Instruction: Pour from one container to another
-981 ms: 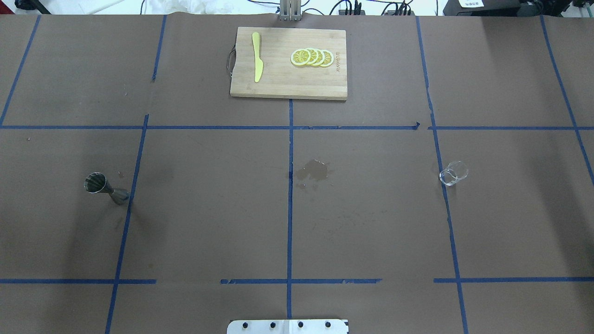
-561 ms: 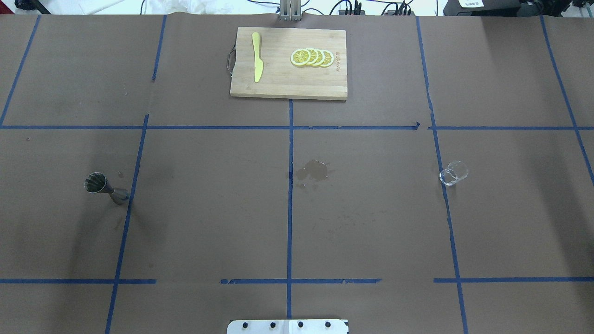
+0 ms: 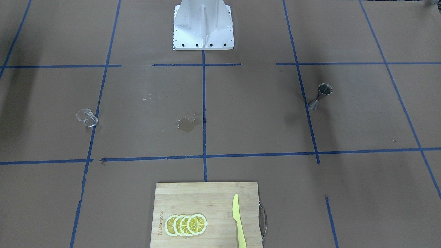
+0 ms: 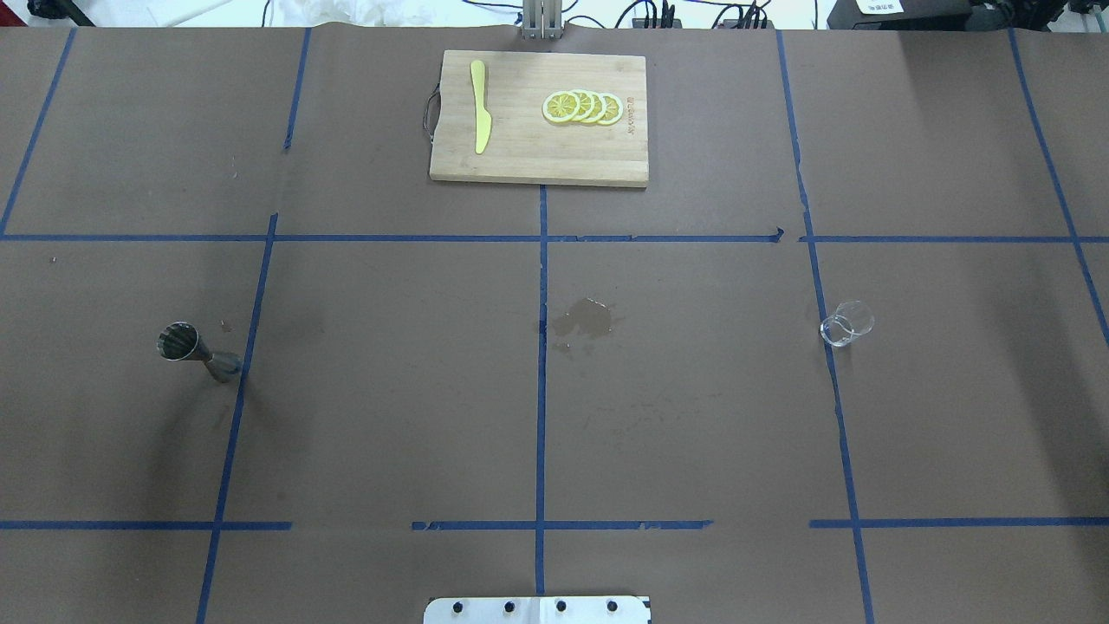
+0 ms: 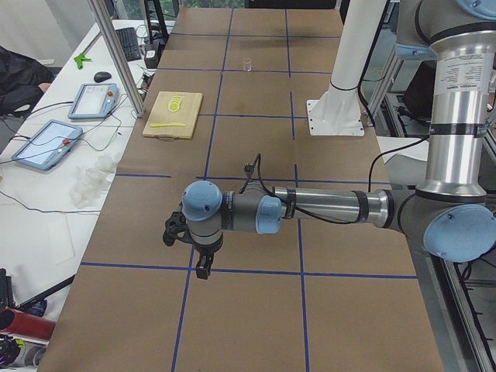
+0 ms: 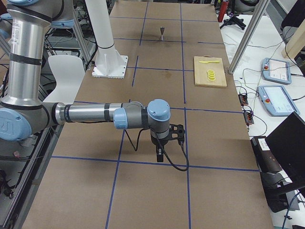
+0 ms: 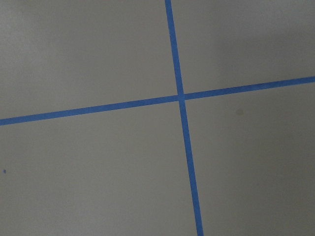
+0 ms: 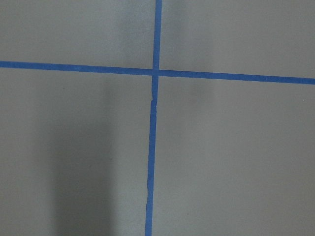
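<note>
Jigger [image 4: 199, 350], glass cup [image 4: 846, 324] overhead, left tool [image 5: 203, 270], right tool [image 6: 159, 156] side views only

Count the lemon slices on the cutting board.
4 lemon slices, overlapping in one row on the cutting board, apart from the yellow knife; a further slice could be hidden beneath.

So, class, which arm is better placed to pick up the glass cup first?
The right one. The glass cup stands on the robot's right half of the table, while the jigger stands far over on the left half.
</note>
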